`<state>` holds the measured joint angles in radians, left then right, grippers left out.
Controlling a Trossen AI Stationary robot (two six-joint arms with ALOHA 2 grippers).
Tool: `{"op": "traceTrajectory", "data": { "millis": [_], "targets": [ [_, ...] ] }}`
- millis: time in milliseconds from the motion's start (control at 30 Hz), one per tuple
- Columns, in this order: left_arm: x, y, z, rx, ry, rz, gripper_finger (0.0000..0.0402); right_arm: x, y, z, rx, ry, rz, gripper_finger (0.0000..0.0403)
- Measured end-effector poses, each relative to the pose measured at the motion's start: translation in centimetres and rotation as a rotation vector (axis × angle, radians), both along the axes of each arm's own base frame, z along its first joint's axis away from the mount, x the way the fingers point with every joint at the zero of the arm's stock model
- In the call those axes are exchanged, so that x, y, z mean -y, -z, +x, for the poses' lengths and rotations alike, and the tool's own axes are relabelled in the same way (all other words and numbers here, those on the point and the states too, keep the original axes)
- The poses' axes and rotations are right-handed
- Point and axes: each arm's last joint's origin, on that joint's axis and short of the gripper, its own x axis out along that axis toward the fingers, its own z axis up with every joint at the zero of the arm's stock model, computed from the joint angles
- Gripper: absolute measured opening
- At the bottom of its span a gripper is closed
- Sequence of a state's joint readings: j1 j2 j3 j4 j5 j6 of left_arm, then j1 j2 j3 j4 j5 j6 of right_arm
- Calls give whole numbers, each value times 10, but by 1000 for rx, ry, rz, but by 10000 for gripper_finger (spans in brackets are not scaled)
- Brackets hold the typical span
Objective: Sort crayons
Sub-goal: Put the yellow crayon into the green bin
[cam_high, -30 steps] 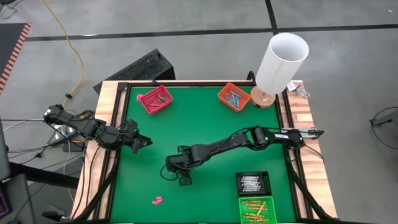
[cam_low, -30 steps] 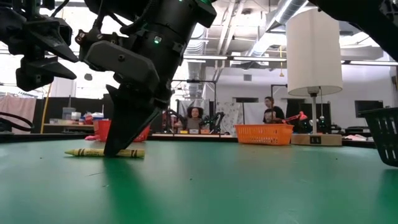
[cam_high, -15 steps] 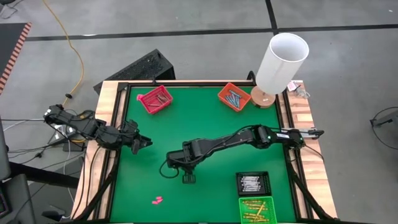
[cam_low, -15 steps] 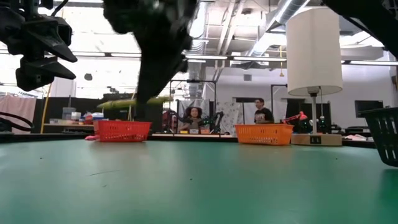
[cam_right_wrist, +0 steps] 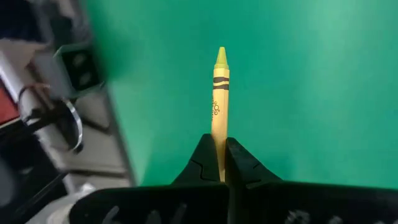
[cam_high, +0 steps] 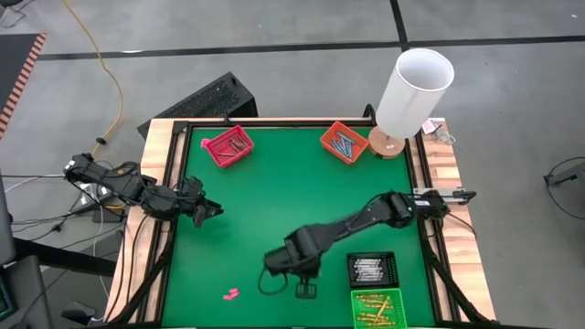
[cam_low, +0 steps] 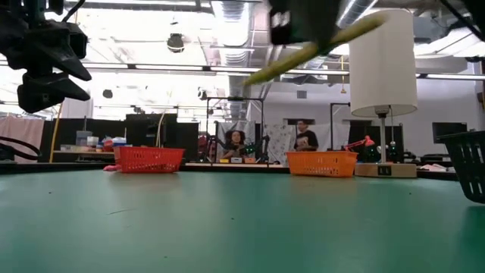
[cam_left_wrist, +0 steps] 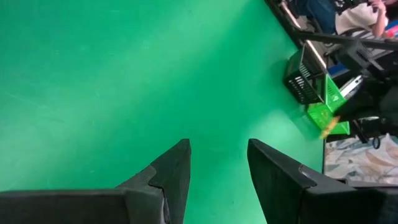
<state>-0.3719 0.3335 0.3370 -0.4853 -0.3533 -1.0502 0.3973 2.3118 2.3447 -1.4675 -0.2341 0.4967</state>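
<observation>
- My right claw [cam_right_wrist: 221,163] is now clenched on 1 yellow crayon [cam_right_wrist: 218,106], gripping it at the back end so that most of its length sticks out ahead of my fingertips.
- 1 second ago this crayon was lying flat on the green table [cam_high: 274,196], with my claw pressed down on it. Half a second ago it was already off the surface. Now it is clearly in the air; in the low view it shows as a tilted blur high above the table.
- In the same second my right arm has swung from the middle of the table towards 5 o'clock. Seen from above, my right claw [cam_high: 306,289] now hangs just at 9 o'clock of the black tray [cam_high: 372,269] and near the green tray [cam_high: 377,308], which already holds yellow crayons.
- I judge that the pick is done and the carry is under way. What remains is to bring the crayon over the green tray and let it go there.
- My left claw [cam_left_wrist: 217,163] has not moved. It waits at the 9 o'clock edge of the table, with its fingers released and nothing between them.
- The red tray [cam_high: 228,146] and the orange tray [cam_high: 344,142] stand at the 12 o'clock edge, well apart from my load.
</observation>
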Motion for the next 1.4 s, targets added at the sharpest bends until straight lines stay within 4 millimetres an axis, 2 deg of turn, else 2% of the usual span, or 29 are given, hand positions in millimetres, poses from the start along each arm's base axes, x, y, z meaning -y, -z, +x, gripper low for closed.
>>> {"op": "traceTrajectory", "data": {
  "millis": [167,433,733,900,1133,1400],
  "targets": [
    [0,0,0,-4,8,18,149,-33,-8,-22,-43,-49,64,1],
    [0,0,0,-3,6,18,149,-75,-22,-64,-163,-2,69,1],
    [-2,0,0,6,-42,30,149,-100,-59,-111,-158,97,88,1],
    [-2,0,0,7,-55,8,149,-114,-66,-132,-150,130,67,0],
    [-2,0,0,7,-57,5,149,-119,-56,-158,-213,152,-5,0],
    [-2,0,0,13,-93,-22,149,-95,-37,-179,-210,164,-31,0]
  ]
}}
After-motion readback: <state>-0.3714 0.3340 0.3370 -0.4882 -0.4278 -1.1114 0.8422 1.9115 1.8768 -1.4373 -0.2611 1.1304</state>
